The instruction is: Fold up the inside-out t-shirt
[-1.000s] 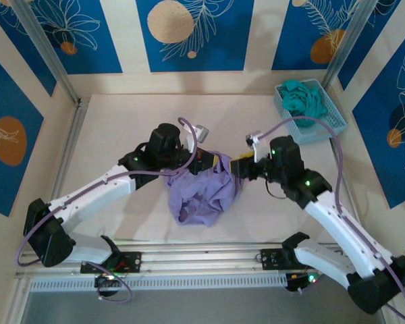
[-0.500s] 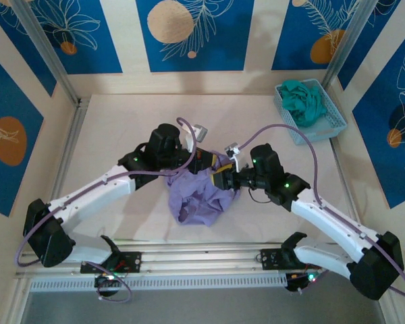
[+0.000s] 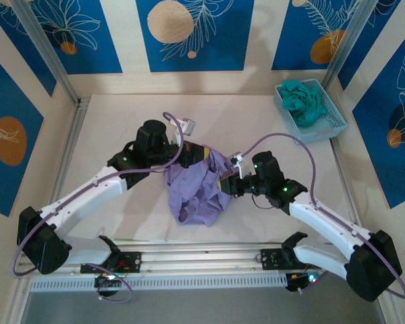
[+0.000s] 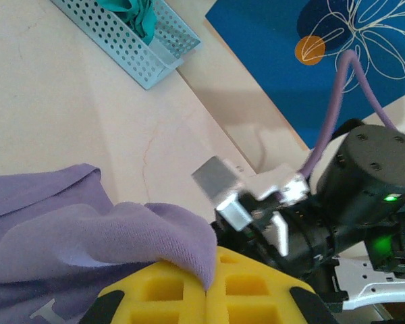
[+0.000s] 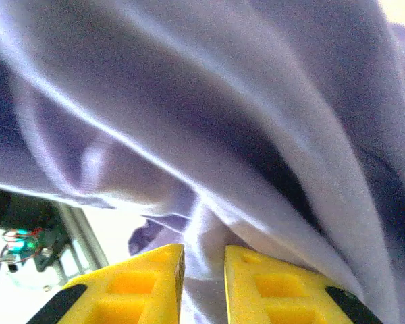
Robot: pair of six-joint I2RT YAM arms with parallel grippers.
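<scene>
Item one: basket (image 3: 329,123), light blue, perforated, at the table's (image 3: 115,128) far right corner. You'll find one teal garment (image 3: 304,101) bunched inside it, well apart from both arms. The left wrist view shows the same basket (image 4: 121,42) with the teal garment (image 4: 139,16) rising above its rim. Item two: t-shirt (image 3: 197,189), lavender, a crumpled heap at mid-table between your two arms, outside the basket. Its far edge is raised off the surface. Item three: left gripper (image 3: 201,154) at that raised edge. Its yellow pads (image 4: 208,287) are pressed together with a lip of t-shirt (image 4: 88,236) pinched at the seam and draped over one pad. Item four: right gripper (image 3: 224,185) against the heap's right side. Its jaws (image 5: 202,270) stand narrowly apart, with a fold of t-shirt (image 5: 202,121) lying in the gap. That fold is not yet clamped.
</scene>
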